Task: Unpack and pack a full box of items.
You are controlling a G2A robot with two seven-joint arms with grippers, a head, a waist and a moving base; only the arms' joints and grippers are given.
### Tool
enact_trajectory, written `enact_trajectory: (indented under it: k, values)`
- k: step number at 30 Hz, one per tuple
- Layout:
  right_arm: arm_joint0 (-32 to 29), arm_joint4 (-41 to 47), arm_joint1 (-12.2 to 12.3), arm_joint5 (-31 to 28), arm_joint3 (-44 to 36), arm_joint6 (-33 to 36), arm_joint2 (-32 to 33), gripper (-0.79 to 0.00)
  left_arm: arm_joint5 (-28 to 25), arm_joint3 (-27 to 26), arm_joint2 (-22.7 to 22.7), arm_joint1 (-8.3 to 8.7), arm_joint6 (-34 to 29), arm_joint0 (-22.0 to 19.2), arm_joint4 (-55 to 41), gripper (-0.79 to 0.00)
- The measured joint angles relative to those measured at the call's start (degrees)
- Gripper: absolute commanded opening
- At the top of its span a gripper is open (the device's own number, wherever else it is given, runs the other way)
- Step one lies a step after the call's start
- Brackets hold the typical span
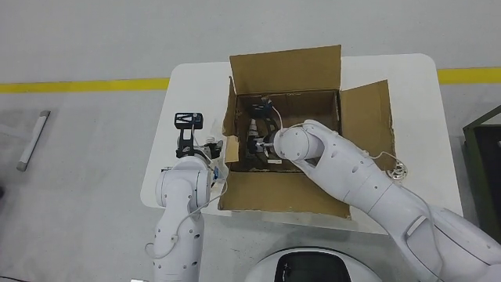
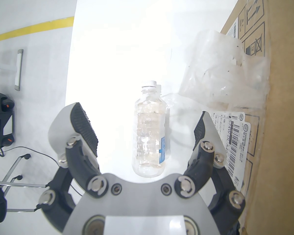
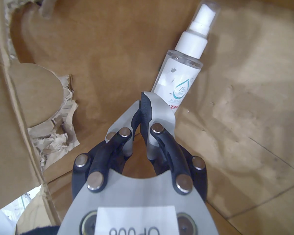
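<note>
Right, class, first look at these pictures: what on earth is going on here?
A two-armed robot is working at an open cardboard box on a white table. Its right gripper, shut, is down inside the box beside a spray bottle lying there. Its left gripper is open outside the box, with a clear plastic bottle lying on the table between its fingers, not gripped. A plastic bag rests against the box's outer wall.
</note>
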Motion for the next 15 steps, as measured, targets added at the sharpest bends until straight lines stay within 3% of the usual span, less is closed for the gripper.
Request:
enact_trajectory:
  k: [7,15]
  values:
    - [-0.83,0.59,-0.33,-1.29,0.57,-1.41,1.41,-0.785,0.0,0.0,0.0,0.0,0.0,0.0,0.0,0.0]
    - [0.99,-1.3,-1.47,0.93,3.5,2.49,0.14,-0.785,0.0,0.0,0.0,0.0,0.0,0.0,0.0,0.0]
